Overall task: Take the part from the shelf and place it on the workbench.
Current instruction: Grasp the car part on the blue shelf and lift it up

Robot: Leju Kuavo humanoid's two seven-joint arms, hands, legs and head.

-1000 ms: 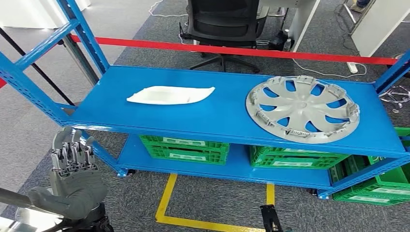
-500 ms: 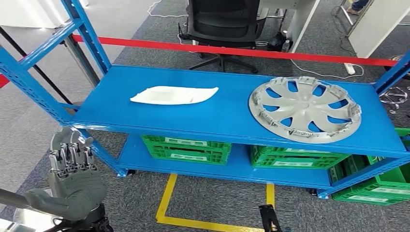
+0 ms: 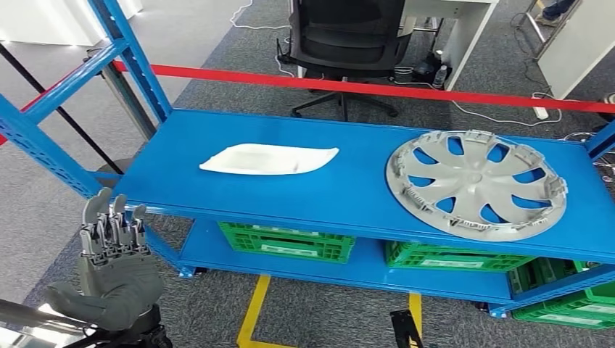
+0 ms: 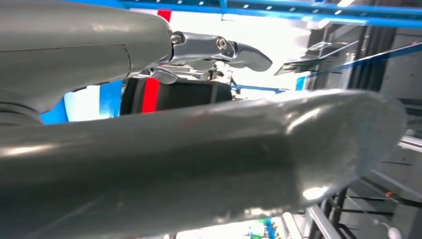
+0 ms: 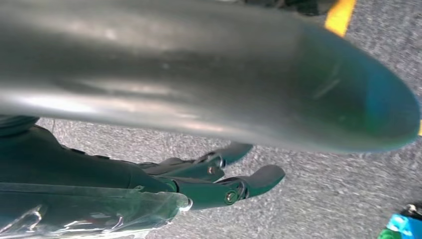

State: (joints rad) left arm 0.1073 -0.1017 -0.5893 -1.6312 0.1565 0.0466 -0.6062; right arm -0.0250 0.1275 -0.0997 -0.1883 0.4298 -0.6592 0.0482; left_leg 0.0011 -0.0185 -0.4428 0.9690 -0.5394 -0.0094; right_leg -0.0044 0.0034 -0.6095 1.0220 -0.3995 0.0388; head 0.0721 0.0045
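Head view: the flat white moulded plastic part (image 3: 270,159) lies on the blue steel shelf (image 3: 348,190), long axis running left to right, up and to the right of the grey left hand (image 3: 110,274), fingers spread and empty; right hand (image 5: 214,181) hangs over carpet, extended, holding nothing; green crates' (image 3: 299,242) labels unreadable.

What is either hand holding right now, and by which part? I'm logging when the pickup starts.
Nothing is held. The left hand is raised, empty, in front of the shelf; the right hand hangs empty over the floor.
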